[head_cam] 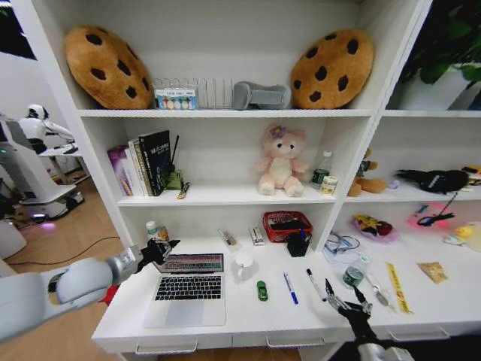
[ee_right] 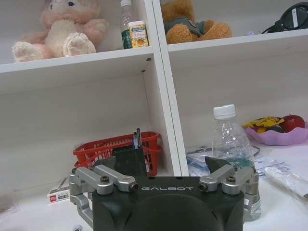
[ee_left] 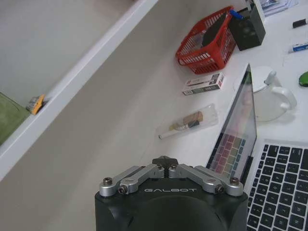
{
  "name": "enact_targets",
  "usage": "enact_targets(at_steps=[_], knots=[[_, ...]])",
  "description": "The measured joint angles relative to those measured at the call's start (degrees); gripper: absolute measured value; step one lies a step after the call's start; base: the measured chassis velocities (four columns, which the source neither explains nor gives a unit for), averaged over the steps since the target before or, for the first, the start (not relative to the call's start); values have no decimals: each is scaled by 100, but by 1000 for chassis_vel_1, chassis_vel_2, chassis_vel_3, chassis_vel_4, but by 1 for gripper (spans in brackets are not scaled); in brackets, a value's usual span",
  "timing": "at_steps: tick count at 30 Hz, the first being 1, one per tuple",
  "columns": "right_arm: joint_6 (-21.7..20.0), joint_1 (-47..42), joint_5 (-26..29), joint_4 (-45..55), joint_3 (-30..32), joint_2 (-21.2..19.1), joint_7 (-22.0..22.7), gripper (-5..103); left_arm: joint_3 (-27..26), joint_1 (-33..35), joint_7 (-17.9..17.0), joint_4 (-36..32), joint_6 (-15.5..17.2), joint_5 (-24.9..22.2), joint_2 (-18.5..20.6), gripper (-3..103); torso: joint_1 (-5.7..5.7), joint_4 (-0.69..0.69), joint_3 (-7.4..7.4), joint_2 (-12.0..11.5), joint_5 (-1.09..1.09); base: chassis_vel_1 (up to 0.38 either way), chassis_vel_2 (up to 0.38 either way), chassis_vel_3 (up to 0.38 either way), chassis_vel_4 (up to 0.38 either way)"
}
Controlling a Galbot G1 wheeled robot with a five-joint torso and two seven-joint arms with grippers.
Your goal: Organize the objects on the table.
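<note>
We are holding our left tool (head_cam: 167,247), fingers closed on nothing, beside the open laptop (head_cam: 188,288) lid on the tabletop (head_cam: 301,316); our right tool (head_cam: 347,301) is hovering open near the black pen (head_cam: 314,284); a careless push risks tipping the white mug (head_cam: 243,265).

white shelving (head_cam: 225,113), wooden floor (head_cam: 68,241)

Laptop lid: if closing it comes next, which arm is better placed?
Probably the left. The left gripper hovers at the top left corner of the laptop screen, fingers shut. The right gripper, open, sits at the front edge of the table, beyond the pens, near the bottle.
</note>
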Motion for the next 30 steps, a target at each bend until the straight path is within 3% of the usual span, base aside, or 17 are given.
enact_targets(at_steps=[4, 13, 18, 20, 21, 23, 24, 27, 30], knots=[[6, -1, 7, -1, 8, 6, 4, 100, 61, 32, 13, 19, -3, 33, 4, 0, 0, 0, -1, 0, 0, 0, 0, 0, 0], [9, 20, 2, 5, -52, 22, 37, 100, 378, 122, -13, -275, -4, 500, -552, 0, 0, 1, -1, 0, -1, 0, 0, 0, 0], [-7, 50, 4, -12, -103, 15, 66, 100, 683, 56, -123, -645, 10, 872, -1131, 0, -1, 0, -1, 0, 0, 0, 0, 0, 0], [-27, 75, 5, -25, -138, -10, 84, 100, 1068, 29, -159, -830, 11, 1297, -1737, 0, -1, 1, -1, 0, -1, 0, 0, 0, 0], [-27, 75, 5, -25, -138, -10, 84, 100, 1068, 29, -159, -830, 11, 1297, -1737, 0, -1, 1, -1, 0, -1, 0, 0, 0, 0], [-81, 109, 13, -4, -166, -41, 115, 100, 1620, -47, -154, -862, -18, 1790, -2312, 0, -1, 2, -1, 0, 0, 0, 0, 0, 0], [-81, 109, 13, -4, -166, -41, 115, 100, 1620, -47, -154, -862, -18, 1790, -2312, 0, -1, 2, -1, 0, 0, 0, 0, 0, 0], [-133, 120, 14, 66, -176, -78, 149, 100, 2330, -120, -31, -738, -132, 2426, -2867, 0, -2, 3, -2, 0, -1, 0, 0, 0, 0], [-152, 75, 15, 123, -170, -99, 158, 100, 2612, -138, 40, -640, -240, 2788, -3076, 0, -2, 2, -1, 0, 0, 0, 0, 0, 0]])
